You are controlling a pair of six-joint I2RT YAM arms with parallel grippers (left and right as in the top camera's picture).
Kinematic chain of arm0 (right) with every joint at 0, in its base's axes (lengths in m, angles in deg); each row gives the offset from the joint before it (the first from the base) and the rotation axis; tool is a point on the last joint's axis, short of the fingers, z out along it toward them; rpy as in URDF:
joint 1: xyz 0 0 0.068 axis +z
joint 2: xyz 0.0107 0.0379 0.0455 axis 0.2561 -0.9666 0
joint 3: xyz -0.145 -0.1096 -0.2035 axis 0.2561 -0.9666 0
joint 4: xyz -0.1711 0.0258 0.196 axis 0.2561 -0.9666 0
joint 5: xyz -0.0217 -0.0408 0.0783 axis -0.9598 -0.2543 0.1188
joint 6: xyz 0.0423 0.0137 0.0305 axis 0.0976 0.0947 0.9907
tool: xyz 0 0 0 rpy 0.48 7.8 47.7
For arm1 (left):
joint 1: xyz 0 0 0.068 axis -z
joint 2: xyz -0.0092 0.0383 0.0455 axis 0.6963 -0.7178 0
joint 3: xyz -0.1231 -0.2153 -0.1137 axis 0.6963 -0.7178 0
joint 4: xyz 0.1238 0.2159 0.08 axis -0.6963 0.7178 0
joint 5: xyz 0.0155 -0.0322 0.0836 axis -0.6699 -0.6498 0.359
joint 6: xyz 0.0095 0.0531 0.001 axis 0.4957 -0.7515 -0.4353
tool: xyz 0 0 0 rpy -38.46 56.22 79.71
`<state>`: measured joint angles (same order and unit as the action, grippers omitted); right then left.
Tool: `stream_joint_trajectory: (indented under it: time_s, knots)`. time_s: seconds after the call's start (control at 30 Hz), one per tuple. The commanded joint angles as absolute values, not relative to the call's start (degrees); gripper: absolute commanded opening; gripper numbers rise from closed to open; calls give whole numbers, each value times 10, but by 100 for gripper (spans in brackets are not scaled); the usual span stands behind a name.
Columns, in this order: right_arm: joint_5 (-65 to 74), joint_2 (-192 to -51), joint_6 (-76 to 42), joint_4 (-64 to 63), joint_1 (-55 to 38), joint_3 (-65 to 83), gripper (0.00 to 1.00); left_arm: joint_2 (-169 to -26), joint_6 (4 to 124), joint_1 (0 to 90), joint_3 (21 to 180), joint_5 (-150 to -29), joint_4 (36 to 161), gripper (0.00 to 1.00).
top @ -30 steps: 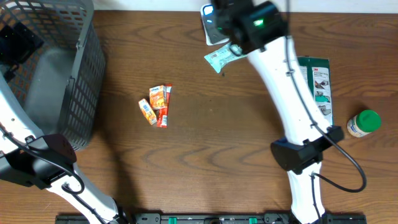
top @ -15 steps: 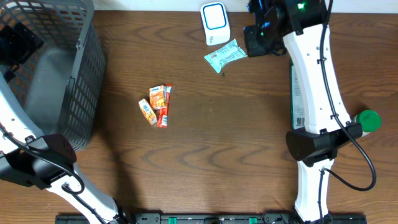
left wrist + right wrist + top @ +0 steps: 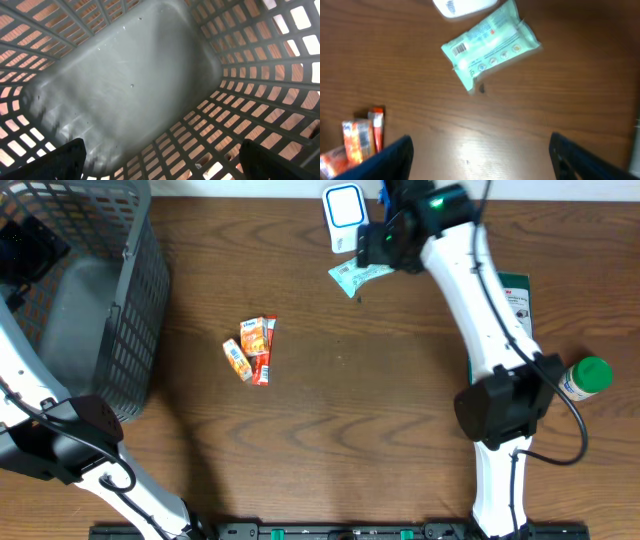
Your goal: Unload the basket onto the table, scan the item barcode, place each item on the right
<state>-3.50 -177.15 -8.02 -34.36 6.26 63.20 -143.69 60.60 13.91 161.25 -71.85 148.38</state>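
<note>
The item is a soft, pale mint-green packet (image 3: 490, 45) with crimped ends. A small black barcode on a white patch sits at its left end, facing up, and a row of little round icons runs along one long edge. It lies flat and slanted on the brown wooden table (image 3: 400, 410), just below the white scanner (image 3: 345, 215) at the far edge. The right gripper (image 3: 481, 145) hangs over it with its fingers spread wide and nothing between them, so the packet is released. The left gripper (image 3: 160, 157) is also spread and empty, down inside the grey mesh basket (image 3: 130, 300). Half a second ago the right arm was swung off to the right, leaving the packet fully visible from overhead. Now the arm has come back over the packet's right end, much as it stood a second ago. The packet itself sits in about the same spot, and the orange snack packs (image 3: 255, 348) have not moved.
</note>
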Motion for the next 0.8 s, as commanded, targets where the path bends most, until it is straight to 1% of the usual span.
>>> stream_joint_trajectory:
  time_s: [0.0, 0.13, 0.23, 0.37, 0.4, 0.43, 0.57, 0.63, 0.7, 0.73, 0.77]
  knots:
    - [-29, -1771, 50, -256, 66, 531, 75, -1424, 607, 139, 1622, -721, 1486, 98]
    - [-12, -1771, 137, -124, 61, 430, 61, -1424, 607, 139, 1622, -720, 1486, 98]
    - [-12, -1771, 188, 6, 61, 357, 54, -1424, 607, 139, 1622, -720, 1486, 98]
    - [-15, -1771, 222, 119, 64, 299, 52, -1424, 607, 139, 1622, -720, 1486, 98]
    - [-21, -1771, 238, 137, 65, 286, 51, -1424, 607, 139, 1622, -720, 1486, 98]
    - [-37, -1771, 278, 168, 66, 260, 50, -1424, 607, 139, 1622, -720, 1486, 98]
    - [-74, -1771, 332, 203, 66, 215, 50, -1424, 607, 139, 1622, -720, 1486, 98]
    - [-83, -1771, 336, 227, 66, 192, 51, -1424, 607, 139, 1622, -720, 1486, 98]
    - [-83, -1771, 336, 245, 66, 178, 48, -1424, 607, 139, 1622, -720, 1486, 98]
    - [-85, -1771, 335, 250, 66, 173, 41, -1424, 607, 139, 1622, -721, 1486, 98]
    - [-87, -1771, 335, 255, 66, 168, 31, -1424, 607, 139, 1622, -720, 1486, 98]
